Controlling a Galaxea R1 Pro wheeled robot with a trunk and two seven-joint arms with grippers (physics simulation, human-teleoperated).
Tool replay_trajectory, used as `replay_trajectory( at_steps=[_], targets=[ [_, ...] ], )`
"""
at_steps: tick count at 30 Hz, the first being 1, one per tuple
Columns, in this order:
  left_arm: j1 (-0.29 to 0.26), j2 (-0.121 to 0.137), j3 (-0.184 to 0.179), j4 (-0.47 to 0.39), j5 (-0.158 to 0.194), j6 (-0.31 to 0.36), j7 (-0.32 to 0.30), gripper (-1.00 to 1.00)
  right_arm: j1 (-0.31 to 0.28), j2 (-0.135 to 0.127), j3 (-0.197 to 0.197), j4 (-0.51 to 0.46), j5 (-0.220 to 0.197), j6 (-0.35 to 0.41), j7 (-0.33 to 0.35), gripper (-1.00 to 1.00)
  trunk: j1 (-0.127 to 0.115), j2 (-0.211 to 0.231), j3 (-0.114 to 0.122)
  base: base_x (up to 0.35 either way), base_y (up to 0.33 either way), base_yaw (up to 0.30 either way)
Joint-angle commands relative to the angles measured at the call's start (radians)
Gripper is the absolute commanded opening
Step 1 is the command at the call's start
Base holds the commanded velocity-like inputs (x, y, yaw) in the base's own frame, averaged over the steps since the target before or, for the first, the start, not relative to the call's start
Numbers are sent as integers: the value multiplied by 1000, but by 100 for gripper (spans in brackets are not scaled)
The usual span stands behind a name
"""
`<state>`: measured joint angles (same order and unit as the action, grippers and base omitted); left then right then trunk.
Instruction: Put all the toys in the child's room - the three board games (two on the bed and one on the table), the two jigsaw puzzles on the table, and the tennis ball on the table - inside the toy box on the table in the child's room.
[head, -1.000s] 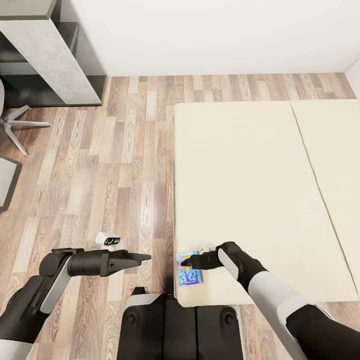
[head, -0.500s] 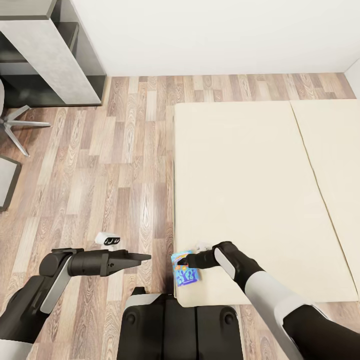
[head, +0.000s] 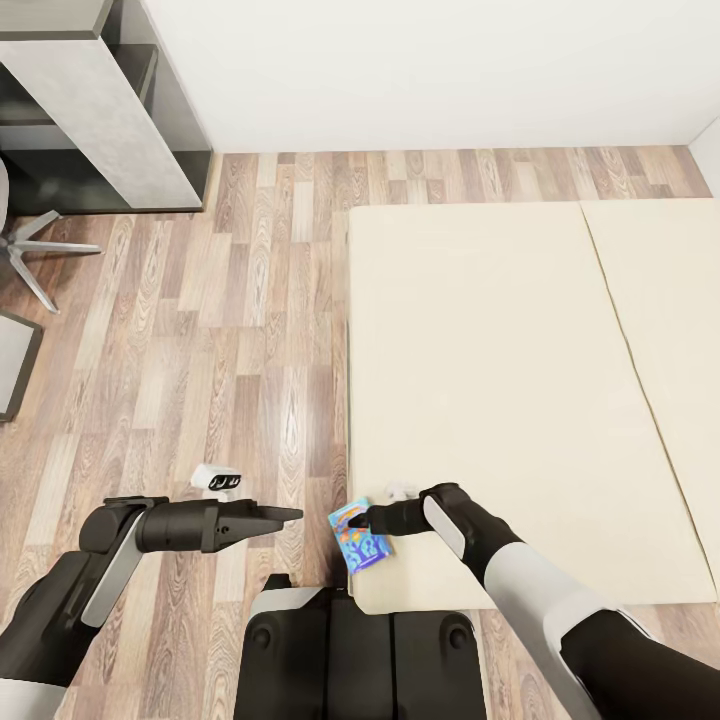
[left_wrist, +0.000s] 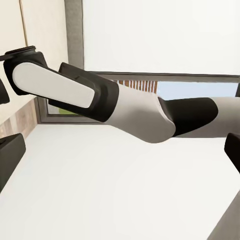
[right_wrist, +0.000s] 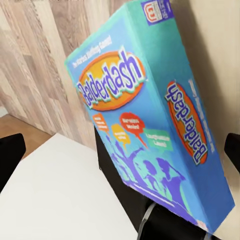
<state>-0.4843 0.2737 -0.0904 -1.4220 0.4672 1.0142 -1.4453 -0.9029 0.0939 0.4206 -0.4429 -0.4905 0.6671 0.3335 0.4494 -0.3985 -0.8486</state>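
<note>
Spread open at the light-blue board game (head: 358, 535) is my right pincer (head: 360, 520), not clamped on the box at the near-left corner of the bed (head: 480, 350). The head view hides my fingertips against the box's top edge, so I cannot make out whether they touch it. The box hangs partly over the bed's left edge, tilted, its far-left corner out above the wood-plank floor (head: 200, 330). In the right wrist view the same board game (right_wrist: 150, 110) stands close between my fingers, its cover reading "Balderdash" on an orange oval, the name repeated along its side; its top corner is cut off by the frame, and something dark beneath it is too close to identify.

My left pincer (head: 290, 516) hovers over the floor, well left of the bed and just beside the box without touching it. Its two fingers read as one dark wedge in the head view, but in the left wrist view the tips sit at opposite edges with nothing between them, so it is spread apart and empty. That view looks across at my right arm (left_wrist: 100, 102) in front of a white wall.

Beyond the bed's far-left corner stands a dark-grey desk (head: 100, 110), cut off by the frame, with chair legs (head: 40, 250) just before it.
</note>
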Motion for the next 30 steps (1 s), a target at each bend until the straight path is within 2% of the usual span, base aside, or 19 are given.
replay_trajectory(
  at_steps=[1, 30],
  targets=[
    [0, 1, -2, 0, 3, 11, -1, 100, -1, 0, 3, 0, 1, 2, 2, 100, 1, -2, -1, 0, 0, 0],
    [0, 2, -2, 0, 4, 11, -3, 100, -1, -1, 3, 0, 1, 2, 1, 100, 1, -2, 0, 0, 0, 0]
  ],
)
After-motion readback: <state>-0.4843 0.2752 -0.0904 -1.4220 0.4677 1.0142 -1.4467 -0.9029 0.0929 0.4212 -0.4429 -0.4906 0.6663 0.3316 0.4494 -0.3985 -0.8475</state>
